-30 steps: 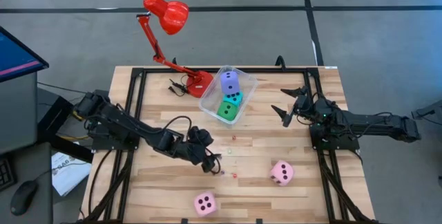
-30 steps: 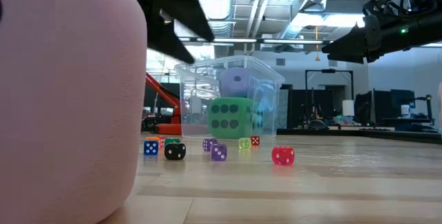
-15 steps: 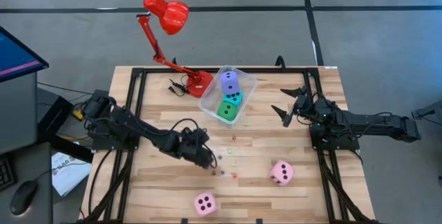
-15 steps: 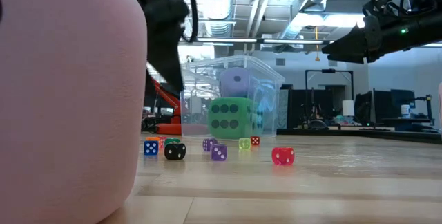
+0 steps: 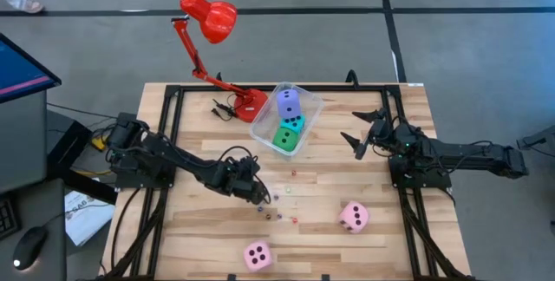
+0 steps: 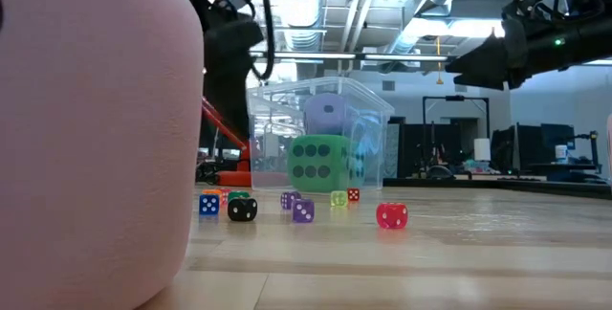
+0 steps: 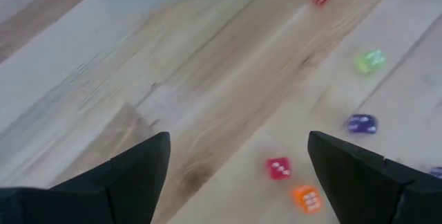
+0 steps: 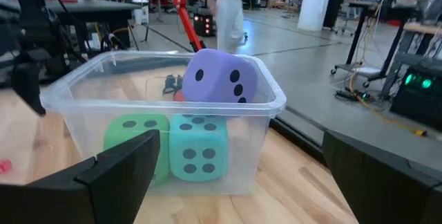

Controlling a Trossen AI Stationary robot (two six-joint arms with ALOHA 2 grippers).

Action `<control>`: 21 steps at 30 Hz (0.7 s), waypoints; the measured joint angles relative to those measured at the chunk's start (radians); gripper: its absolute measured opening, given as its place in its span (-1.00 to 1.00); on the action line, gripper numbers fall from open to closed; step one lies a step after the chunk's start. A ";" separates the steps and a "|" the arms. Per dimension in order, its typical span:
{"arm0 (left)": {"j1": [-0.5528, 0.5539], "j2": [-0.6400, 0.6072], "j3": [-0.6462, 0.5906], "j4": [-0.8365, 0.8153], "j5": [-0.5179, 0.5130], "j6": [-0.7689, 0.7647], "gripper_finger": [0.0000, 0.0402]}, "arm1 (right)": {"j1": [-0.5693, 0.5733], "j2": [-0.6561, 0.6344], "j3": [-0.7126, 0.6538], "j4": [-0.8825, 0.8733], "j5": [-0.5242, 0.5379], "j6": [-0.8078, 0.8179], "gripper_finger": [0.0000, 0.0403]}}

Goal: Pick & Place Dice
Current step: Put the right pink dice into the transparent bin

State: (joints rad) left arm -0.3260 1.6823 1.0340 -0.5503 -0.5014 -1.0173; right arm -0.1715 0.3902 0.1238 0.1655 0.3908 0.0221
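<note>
Several tiny coloured dice [image 7: 278,168] lie scattered on the wooden table [image 5: 199,238] near its middle. My left gripper [image 5: 254,193] hangs open just left of them and points down; nothing is between its fingers [image 7: 236,141]. One pink die [image 5: 257,254] sits near the front edge, another [image 5: 353,216] at the front right. The purple-blue die [image 8: 221,77], the green die [image 8: 135,137] and the cyan die [image 8: 197,148] rest inside the clear tub [image 5: 286,117]. My right gripper [image 5: 357,133] waits open to the right of the tub.
A red desk lamp [image 5: 211,21] stands with its base [image 5: 247,103] just left of the tub. Black frame rails [image 5: 165,142] run along the table's left and right sides. The low view is about a third filled by the near pink die [image 6: 96,138].
My left gripper has drawn back a little toward the table's left and far edges, away from the scattered tiny dice, and has tipped to point more steeply down. It stays open.
</note>
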 joint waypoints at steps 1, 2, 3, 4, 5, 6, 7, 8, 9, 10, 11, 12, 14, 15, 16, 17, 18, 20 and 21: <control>0.000 -0.010 0.000 -0.008 -0.008 0.018 0.66 | 0.000 0.000 0.000 0.007 0.000 0.008 0.99; 0.000 -0.019 0.000 0.000 -0.018 0.046 0.66 | 0.000 0.000 0.000 0.010 0.000 0.011 0.99; 0.000 -0.030 0.000 0.010 -0.027 0.074 0.66 | 0.000 0.000 0.000 0.010 0.000 0.011 0.99; 0.000 -0.044 0.000 0.006 -0.038 0.102 0.66 | 0.000 0.000 0.000 0.009 0.000 0.008 0.99; 0.000 -0.062 0.000 0.007 -0.050 0.129 0.66 | 0.000 0.001 0.000 0.009 0.000 0.008 0.99; 0.000 -0.078 0.000 0.017 -0.065 0.157 0.66 | 0.000 0.001 0.000 0.006 0.000 0.008 0.99; 0.000 -0.094 0.000 0.023 -0.080 0.180 0.66 | 0.000 0.001 0.000 0.003 0.000 0.008 0.99; 0.000 -0.112 0.000 0.022 -0.098 0.203 0.66 | 0.000 0.002 0.000 0.003 0.000 0.008 0.99; 0.001 -0.130 0.000 0.020 -0.117 0.226 0.66 | 0.000 0.001 0.000 0.003 0.000 0.008 0.99; 0.001 -0.146 0.000 0.029 -0.134 0.246 0.66 | 0.001 0.001 0.000 0.002 0.000 0.007 0.99; 0.001 -0.162 0.000 0.038 -0.154 0.264 0.66 | 0.001 0.001 0.000 0.002 0.000 0.007 0.99; -0.002 -0.180 -0.008 0.050 -0.176 0.286 0.66 | 0.001 0.001 0.000 0.001 0.000 0.005 0.99; -0.003 -0.222 -0.045 0.120 -0.205 0.347 0.66 | 0.001 0.001 0.000 -0.001 0.000 0.005 0.99; -0.003 -0.243 -0.071 0.164 -0.208 0.377 0.66 | 0.001 0.001 0.000 -0.001 0.000 0.005 0.99; -0.003 -0.267 -0.102 0.217 -0.209 0.404 0.66 | 0.001 0.001 0.000 -0.001 0.000 0.005 0.99; -0.003 -0.293 -0.137 0.275 -0.209 0.431 0.66 | 0.001 0.001 0.000 -0.001 0.000 0.005 0.99; -0.003 -0.318 -0.172 0.336 -0.209 0.467 0.66 | 0.001 0.001 0.000 -0.001 0.000 0.005 0.99; -0.003 -0.373 -0.237 0.461 -0.208 0.548 0.66 | 0.001 0.001 0.000 -0.001 0.000 0.005 0.99; -0.003 -0.401 -0.267 0.513 -0.209 0.590 0.66 | 0.001 0.001 0.000 -0.001 0.000 0.005 0.99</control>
State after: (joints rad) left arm -0.3294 1.2809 0.7665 -0.0369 -0.7104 -0.4275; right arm -0.1707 0.3916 0.1238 0.1645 0.3908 0.0269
